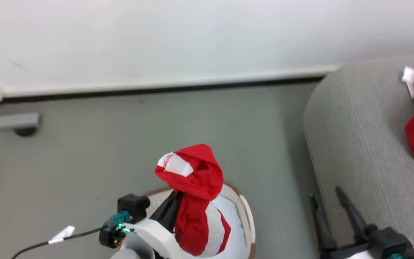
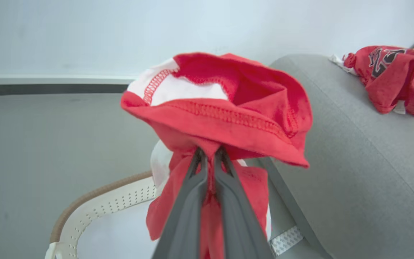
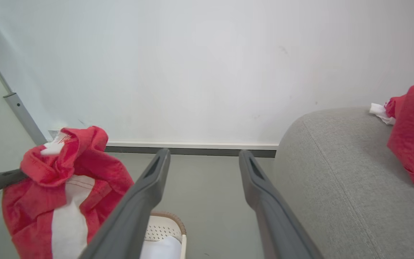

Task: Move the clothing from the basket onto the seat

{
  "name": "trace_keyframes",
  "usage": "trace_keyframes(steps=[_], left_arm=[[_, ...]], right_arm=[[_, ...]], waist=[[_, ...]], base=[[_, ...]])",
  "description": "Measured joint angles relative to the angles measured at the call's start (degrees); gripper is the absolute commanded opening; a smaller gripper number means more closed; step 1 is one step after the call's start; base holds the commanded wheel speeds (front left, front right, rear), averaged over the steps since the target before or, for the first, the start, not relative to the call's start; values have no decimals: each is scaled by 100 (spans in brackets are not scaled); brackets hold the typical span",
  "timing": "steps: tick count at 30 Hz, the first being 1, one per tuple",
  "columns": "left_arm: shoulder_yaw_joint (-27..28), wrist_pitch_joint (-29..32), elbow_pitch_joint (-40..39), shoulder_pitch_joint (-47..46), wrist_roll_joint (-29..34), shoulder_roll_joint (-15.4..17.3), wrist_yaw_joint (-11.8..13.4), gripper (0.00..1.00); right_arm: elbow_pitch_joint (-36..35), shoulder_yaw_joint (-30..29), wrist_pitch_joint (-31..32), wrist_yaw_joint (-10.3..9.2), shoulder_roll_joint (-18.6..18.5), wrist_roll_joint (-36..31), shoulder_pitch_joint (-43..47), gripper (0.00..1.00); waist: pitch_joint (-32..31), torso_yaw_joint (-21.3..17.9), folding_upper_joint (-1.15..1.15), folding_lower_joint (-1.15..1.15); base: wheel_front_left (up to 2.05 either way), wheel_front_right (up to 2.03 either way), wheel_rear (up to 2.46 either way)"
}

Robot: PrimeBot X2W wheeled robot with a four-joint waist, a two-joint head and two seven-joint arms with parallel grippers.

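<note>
Grip: my left gripper (image 2: 208, 153) pinched striped garment (image 2: 235, 118) high over basket (image 2: 113, 201), clearing rim for seat (image 2: 354, 162) rightward; right gripper (image 3: 204, 158) wide, empty.

The garment (image 1: 192, 201) in my left fingers (image 2: 189, 208) is bright red with broad white stripes and red stitching along its hems. The jersey (image 2: 390, 77) is the same red, with black, white-edged lettering and a scrap of white at one edge. The seat (image 1: 354, 144) is light grey with a fine woven fleck. The basket (image 2: 113, 205) is cream, dotted with rows of small holes, with a brown band on its rim. My left fingers and right fingers (image 3: 142, 201) are dark grey. The floor (image 1: 120, 144) is dull grey-green, the wall (image 1: 192, 36) white, the skirting (image 1: 156, 85) white over a black line.
</note>
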Motion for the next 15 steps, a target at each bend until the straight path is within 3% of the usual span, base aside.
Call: trace_keyframes(steps=[9, 15], left_arm=[[16, 740, -2162, 704, -174, 328, 480, 0], [113, 1126, -3307, 975, -202, 591, 788, 0]], right_arm=[[248, 871, 0, 1, -27, -19, 142, 100], [386, 1855, 0, 0, -324, 388, -108, 100]], waist=[[-814, 282, 0, -1], [-1063, 242, 0, -1]], base=[[0, 0, 0], [0, 0, 0]])
